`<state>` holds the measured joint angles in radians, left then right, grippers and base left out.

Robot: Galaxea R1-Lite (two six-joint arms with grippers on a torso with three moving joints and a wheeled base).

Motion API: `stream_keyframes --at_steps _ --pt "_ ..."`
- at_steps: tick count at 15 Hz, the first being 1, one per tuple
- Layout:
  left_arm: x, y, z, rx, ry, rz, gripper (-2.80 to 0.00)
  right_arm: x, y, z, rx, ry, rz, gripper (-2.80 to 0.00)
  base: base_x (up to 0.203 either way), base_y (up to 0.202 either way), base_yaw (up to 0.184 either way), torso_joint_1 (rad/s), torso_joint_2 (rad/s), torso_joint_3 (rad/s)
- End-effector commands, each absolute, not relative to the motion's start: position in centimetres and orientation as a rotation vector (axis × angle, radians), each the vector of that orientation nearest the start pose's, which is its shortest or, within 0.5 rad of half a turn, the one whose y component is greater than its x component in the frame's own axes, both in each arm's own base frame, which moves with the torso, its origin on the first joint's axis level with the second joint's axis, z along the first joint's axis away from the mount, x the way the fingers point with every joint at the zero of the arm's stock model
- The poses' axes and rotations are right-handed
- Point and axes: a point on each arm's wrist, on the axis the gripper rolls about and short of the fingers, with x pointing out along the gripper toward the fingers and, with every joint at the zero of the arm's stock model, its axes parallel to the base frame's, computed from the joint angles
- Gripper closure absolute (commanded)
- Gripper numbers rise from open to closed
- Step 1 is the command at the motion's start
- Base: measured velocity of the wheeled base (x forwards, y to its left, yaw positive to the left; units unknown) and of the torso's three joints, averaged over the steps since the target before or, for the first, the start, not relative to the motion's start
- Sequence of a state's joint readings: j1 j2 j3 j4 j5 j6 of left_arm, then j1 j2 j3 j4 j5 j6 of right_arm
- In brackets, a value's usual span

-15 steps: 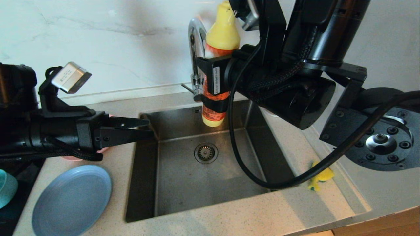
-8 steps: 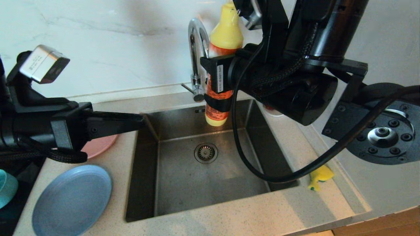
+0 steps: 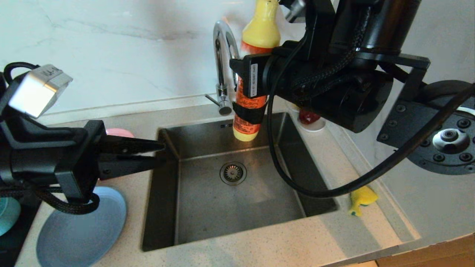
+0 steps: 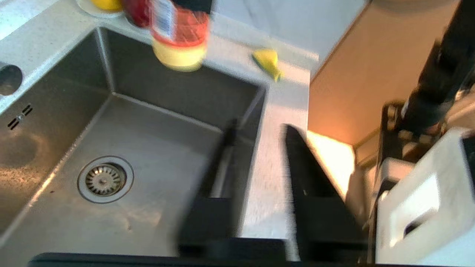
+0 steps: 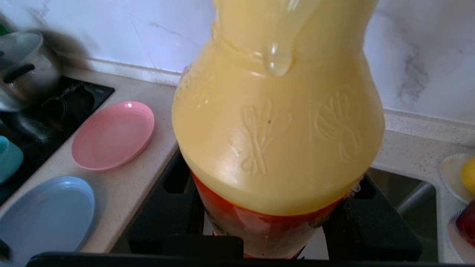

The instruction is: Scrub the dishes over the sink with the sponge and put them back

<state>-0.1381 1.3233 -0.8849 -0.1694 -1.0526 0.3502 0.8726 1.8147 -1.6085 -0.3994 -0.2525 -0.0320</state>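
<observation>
Since a second ago the left tool (image 3: 157, 154) has rolled at the wrist, so its fingers now stack one above the other with a narrow gap, holding nothing; they reach level toward 3 o'clock, tips at the sink's (image 3: 167, 222) left rim. Its wrist camera has swung lower toward 9 o'clock, and the arm now covers the upper edge of the light-blue plate (image 3: 79, 237) and most of the pink plate (image 3: 119, 132), of which only a sliver shows in the head view. The right tool (image 3: 248, 94) has lifted slightly toward 1 o'clock, carrying the orange bottle (image 3: 246, 100) it grips around the middle, upright, yellow cap up, its base hanging over the sink's back edge beside the tap (image 3: 222, 63).

On the counter (image 3: 259, 248) the sponge (image 3: 360, 200) lies untouched at the sink's right rim, at 4 o'clock from the drain (image 3: 233, 172), partly crossed by the right arm's cable. A teal bowl (image 3: 7, 215) sits at the far 9 o'clock edge. A white saucer (image 3: 313, 124) with fruit stands at the sink's back right corner. The basin holds nothing but the drain, and bare counter runs along its 6 o'clock side.
</observation>
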Motion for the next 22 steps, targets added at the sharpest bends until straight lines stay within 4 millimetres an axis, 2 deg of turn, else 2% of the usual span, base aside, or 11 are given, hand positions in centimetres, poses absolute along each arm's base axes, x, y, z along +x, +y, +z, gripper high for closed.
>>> stream_keyframes --at_steps 1,3,13,22 --pt "19.4 -4.9 24.9 0.234 0.020 -1.236 -2.80 23.5 27.1 35.1 0.090 -0.168 0.621 0.00 0.000 0.000 0.000 0.000 0.00 0.000" --pt "19.0 -5.5 24.4 0.263 -0.012 -1.277 -2.80 23.4 27.1 35.1 0.106 -0.161 0.629 0.00 0.000 0.000 0.000 0.000 0.00 0.000" --pt "17.0 -9.1 26.2 0.285 -0.102 -1.464 -2.80 23.6 27.5 34.8 0.118 -0.149 0.640 0.00 0.000 0.000 0.000 0.000 0.00 0.000" --pt "15.9 -11.2 24.5 0.281 -0.053 -1.559 -2.80 23.4 27.5 35.2 0.144 -0.152 0.651 0.00 0.000 0.000 0.000 0.000 0.00 0.000"
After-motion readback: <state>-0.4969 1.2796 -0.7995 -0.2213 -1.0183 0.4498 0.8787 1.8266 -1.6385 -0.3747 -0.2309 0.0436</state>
